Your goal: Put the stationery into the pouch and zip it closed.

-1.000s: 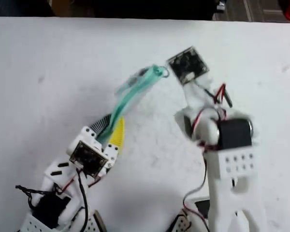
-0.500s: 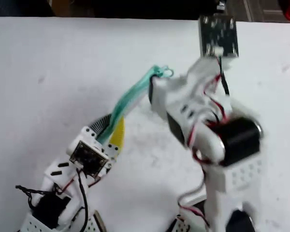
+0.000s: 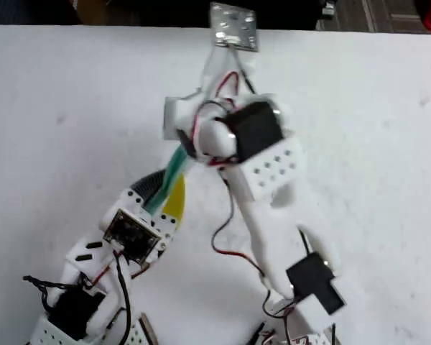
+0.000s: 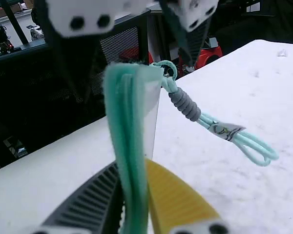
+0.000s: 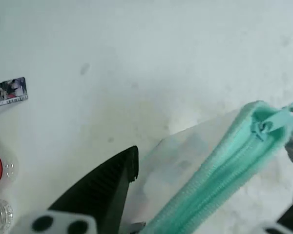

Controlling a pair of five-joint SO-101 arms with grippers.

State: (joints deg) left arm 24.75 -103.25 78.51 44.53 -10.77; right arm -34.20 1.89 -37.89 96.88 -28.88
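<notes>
The mint-green zipped clear plastic pouch (image 3: 174, 169) stands on its edge on the white table (image 3: 72, 93). Its near end is clamped between the fingers of the left gripper (image 3: 164, 194), which sits in front of the pouch. The right gripper (image 4: 136, 73) hangs over the pouch's far end with its fingers spread, one on each side. The mint cord zip pull (image 4: 224, 131) runs from that far end onto the table just beside the pouch.

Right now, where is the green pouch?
In the high view the pouch is mid-table, pinched at its near end by the left gripper. The open right gripper straddles its far end.
</notes>
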